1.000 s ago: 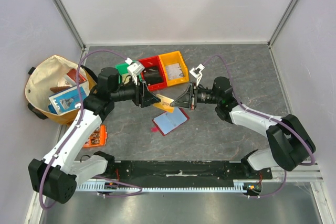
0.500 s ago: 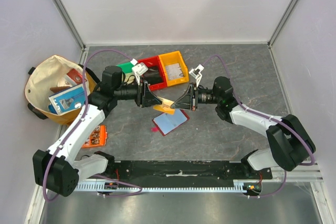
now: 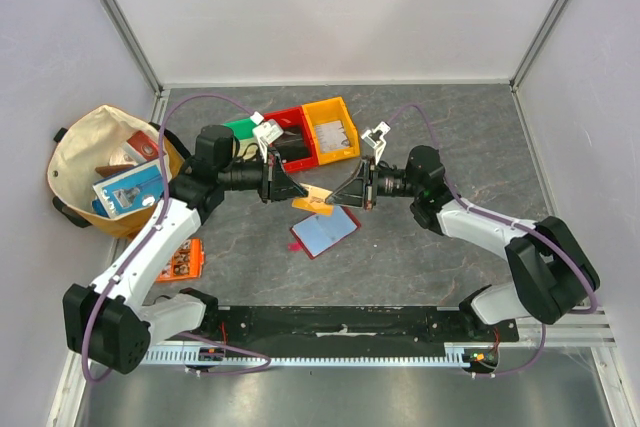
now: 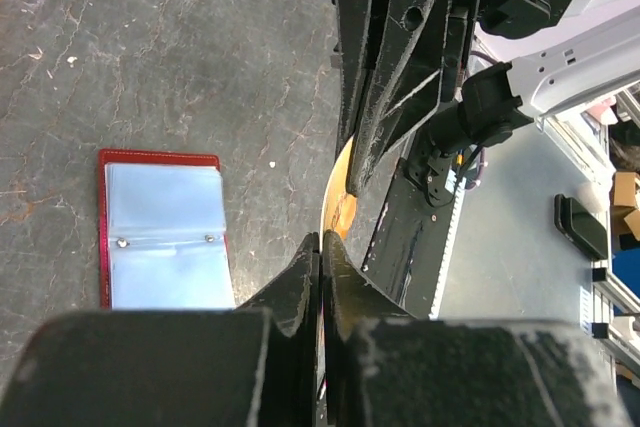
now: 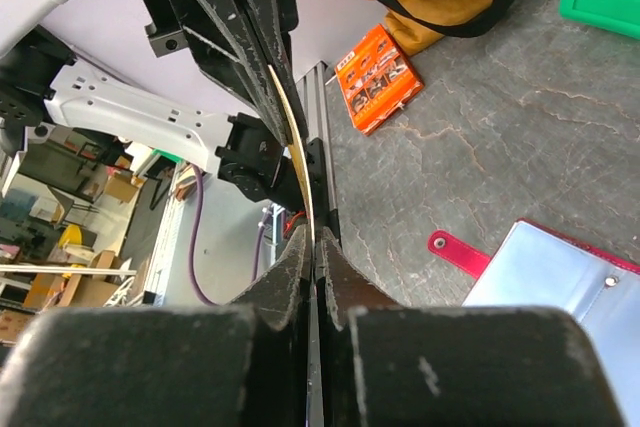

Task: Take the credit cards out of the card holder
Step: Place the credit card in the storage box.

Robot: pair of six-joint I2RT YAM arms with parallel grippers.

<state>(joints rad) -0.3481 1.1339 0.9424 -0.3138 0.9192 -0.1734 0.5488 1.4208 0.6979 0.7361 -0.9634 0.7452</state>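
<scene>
The card holder (image 3: pixel 325 231) lies open on the grey table, dark-red cover down and pale blue sleeves up; it also shows in the left wrist view (image 4: pixel 165 237) and the right wrist view (image 5: pixel 560 267). Just above it, an orange credit card (image 3: pixel 313 199) hangs in the air between both grippers. My left gripper (image 3: pixel 300 194) is shut on the card's left end, and the card's edge (image 4: pixel 340 197) curves away from its tips (image 4: pixel 321 239). My right gripper (image 3: pixel 330 199) pinches the other end, the card edge (image 5: pixel 295 157) running out from its jaws (image 5: pixel 312 237).
Green (image 3: pixel 238 130), red (image 3: pixel 290 137) and yellow (image 3: pixel 332 129) bins stand in a row behind the grippers. A tan bag (image 3: pixel 110 169) with packets sits at the left edge. An orange flat packet (image 3: pixel 182 259) lies near the left arm's base.
My left gripper closed on the card's free end. The right gripper stayed in place with the card.
</scene>
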